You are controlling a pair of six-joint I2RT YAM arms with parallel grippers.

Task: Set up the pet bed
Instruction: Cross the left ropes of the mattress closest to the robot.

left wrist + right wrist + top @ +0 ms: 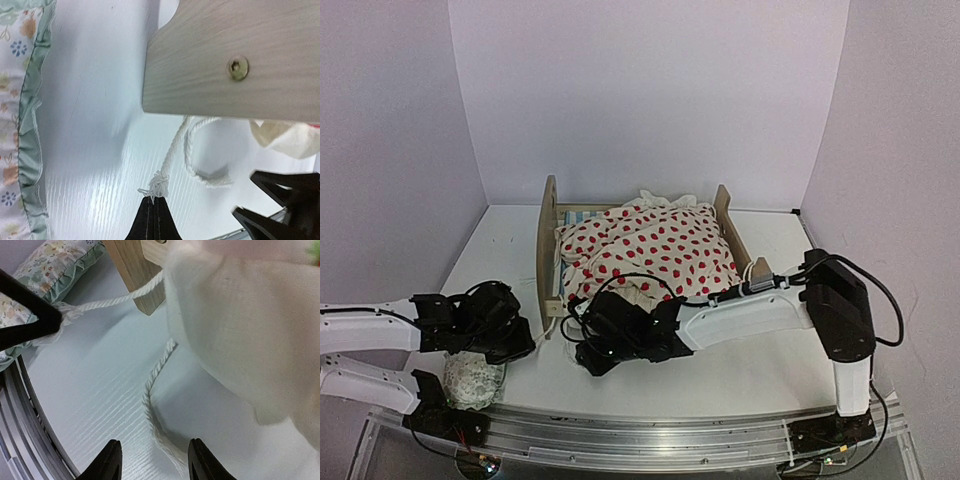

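Plywood pet bed sits just ahead of the left pincer, which is clenched on its cord; the right pincer gapes empty. With the blanket heaped and the pillow off the bed, setup looks mostly undone.

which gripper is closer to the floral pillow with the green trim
Left. The left gripper, shut on a white rope end, sits right next to the pillow. The right gripper is farther away, open above the other rope end beside the blanket.
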